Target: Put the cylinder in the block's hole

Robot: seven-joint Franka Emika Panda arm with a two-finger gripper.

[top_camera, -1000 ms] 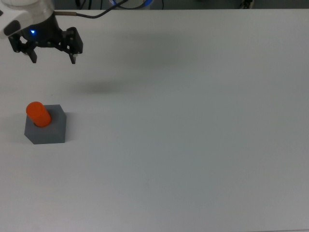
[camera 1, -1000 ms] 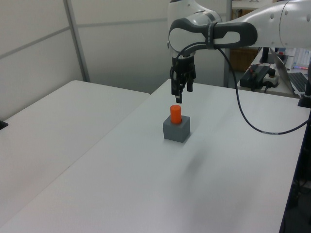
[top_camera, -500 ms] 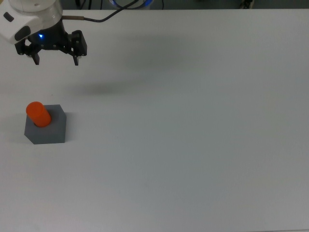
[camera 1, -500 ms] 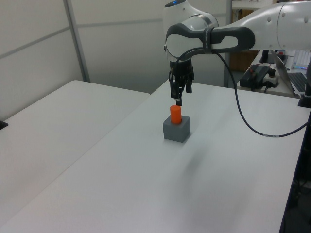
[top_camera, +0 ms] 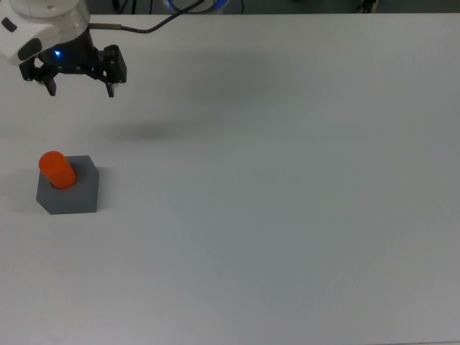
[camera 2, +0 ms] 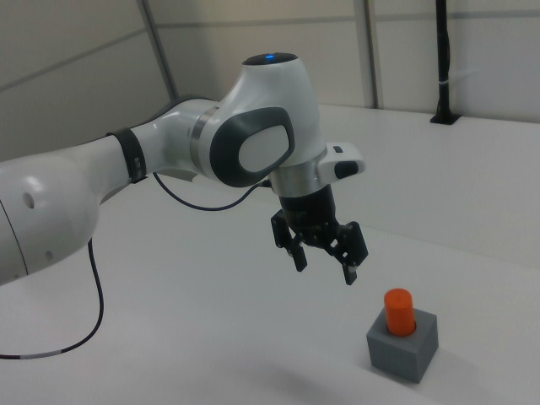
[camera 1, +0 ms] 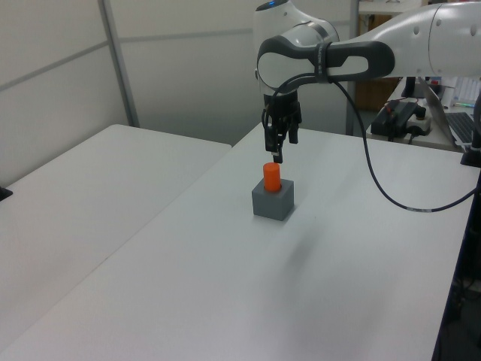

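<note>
Top view, left to right: small smooth bright orange cylinder (top_camera: pixel 57 169) stands upright in the hole of the grey cube block (top_camera: pixel 68 190), near the top view's left edge of the white table (top_camera: pixel 287 180). Black two-finger gripper (top_camera: pixel 80 89) hangs above, apart, fingers spread wide, holding nothing. Cylinder looks light, rigid, probably slick; best gripped across its exposed upper sides. Count: one cylinder, one block, one gripper.
</note>
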